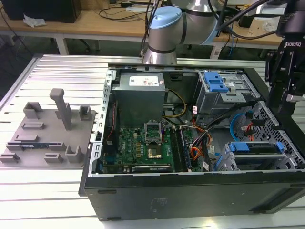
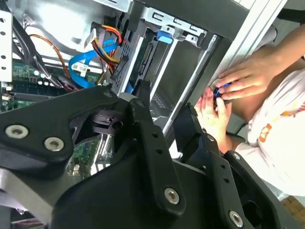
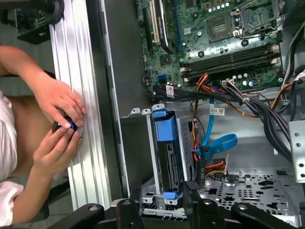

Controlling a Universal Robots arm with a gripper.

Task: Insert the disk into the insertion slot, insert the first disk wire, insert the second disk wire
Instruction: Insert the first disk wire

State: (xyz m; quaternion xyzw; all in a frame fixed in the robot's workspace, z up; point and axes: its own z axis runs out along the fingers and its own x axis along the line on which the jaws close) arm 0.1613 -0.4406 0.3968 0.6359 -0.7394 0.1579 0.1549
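Note:
The disk (image 1: 254, 147) in its bright blue carrier sits inside the insertion slot (image 1: 286, 160), a grey perforated cage at the case's near corner on the exterior view's right. In the first wrist view the disk (image 3: 169, 160) shows edge-on between two blue clips. A blue wire (image 3: 217, 143) and a multicoloured wire (image 3: 215, 167) lie beside the disk's end; I cannot tell whether either is plugged in. My gripper (image 1: 282, 102) hangs above that cage, open and holding nothing. Its black fingers (image 3: 136, 205) frame the disk in the first wrist view, as does the gripper (image 2: 164, 102).
A person's hands (image 3: 59, 119) hold a small black and blue object against the aluminium table rail beside the case. A taller grey box with a blue tab (image 1: 215, 83) stands further back. The motherboard (image 1: 143, 143) covers part of the case floor. A grey fixture plate (image 1: 47, 133) lies at the exterior view's left.

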